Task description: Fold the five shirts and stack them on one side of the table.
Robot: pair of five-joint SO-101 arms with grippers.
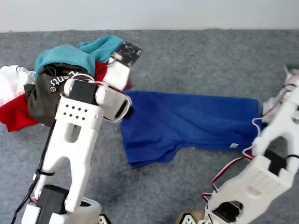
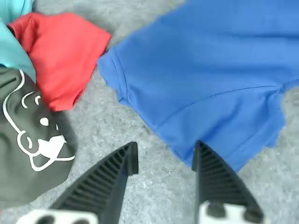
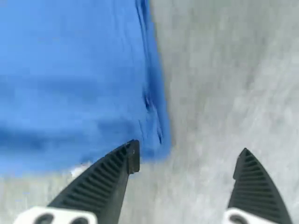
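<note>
A blue shirt (image 1: 187, 123) lies spread across the middle of the grey table, one sleeve pointing toward the front. A heap of shirts sits at the far left: teal (image 1: 70, 53), dark olive with white print (image 1: 49, 91), red (image 1: 18, 116) and white (image 1: 11, 79). My left gripper (image 2: 166, 156) hangs open over the blue shirt's sleeve (image 2: 205, 112), beside the red shirt (image 2: 63, 53) and the olive shirt (image 2: 28, 140). My right gripper (image 3: 187, 161) is open above the blue shirt's hem corner (image 3: 154, 135) at the shirt's right end.
Grey carpet-like cover (image 1: 196, 60) spans the whole table. The left arm (image 1: 77, 135) rises from the front left, the right arm (image 1: 261, 172) from the front right. Bare surface lies behind and in front of the blue shirt.
</note>
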